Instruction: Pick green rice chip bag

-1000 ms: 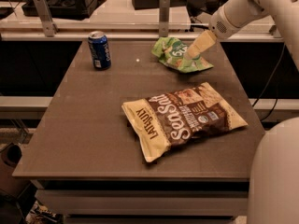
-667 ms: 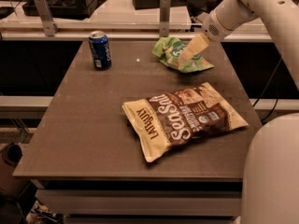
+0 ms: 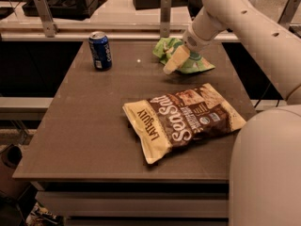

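Note:
The green rice chip bag (image 3: 199, 65) is a small light-green glossy bag lying at the far right of the brown table (image 3: 89, 121). My gripper (image 3: 172, 63) comes in from the upper right on the white arm (image 3: 221, 13). It sits low over the left part of the green bag and covers its middle. I cannot tell whether it touches the bag.
A large cream-and-brown "Sea Salt" chip bag (image 3: 183, 119) lies in the middle right of the table. A blue soda can (image 3: 100, 51) stands upright at the far left. A railing with posts (image 3: 164, 13) runs behind the table. The robot's white body (image 3: 268, 173) fills the lower right.
My gripper has moved a little to the left across the green bag, and the arm has swung with it. The bags and the can have not moved.

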Tool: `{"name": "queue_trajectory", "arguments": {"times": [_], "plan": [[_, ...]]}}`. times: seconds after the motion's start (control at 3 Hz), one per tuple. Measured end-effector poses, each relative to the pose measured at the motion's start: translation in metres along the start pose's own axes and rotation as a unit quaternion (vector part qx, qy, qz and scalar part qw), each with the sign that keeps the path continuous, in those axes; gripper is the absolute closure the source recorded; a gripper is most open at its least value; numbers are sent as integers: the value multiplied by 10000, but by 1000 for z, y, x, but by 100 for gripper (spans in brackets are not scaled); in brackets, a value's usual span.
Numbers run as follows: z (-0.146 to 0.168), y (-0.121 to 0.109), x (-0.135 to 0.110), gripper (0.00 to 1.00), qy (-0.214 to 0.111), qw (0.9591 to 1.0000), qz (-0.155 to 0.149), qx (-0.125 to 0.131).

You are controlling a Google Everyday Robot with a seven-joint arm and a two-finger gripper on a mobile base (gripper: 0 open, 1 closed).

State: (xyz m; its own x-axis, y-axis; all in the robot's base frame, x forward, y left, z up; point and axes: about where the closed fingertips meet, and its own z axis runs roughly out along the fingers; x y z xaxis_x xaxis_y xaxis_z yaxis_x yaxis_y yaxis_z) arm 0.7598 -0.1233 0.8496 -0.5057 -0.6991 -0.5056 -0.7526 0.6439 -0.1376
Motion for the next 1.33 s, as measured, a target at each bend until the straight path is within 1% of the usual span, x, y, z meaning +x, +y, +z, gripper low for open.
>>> {"name": "queue_trajectory", "arguments": {"times": [0.33,0.67,1.33], "plan": [[28,10,-8,19,156,9998,65,82],[31,11,-7,41,169,9998,67,61],[28,11,-9,88,175,9998,65,54]]}}
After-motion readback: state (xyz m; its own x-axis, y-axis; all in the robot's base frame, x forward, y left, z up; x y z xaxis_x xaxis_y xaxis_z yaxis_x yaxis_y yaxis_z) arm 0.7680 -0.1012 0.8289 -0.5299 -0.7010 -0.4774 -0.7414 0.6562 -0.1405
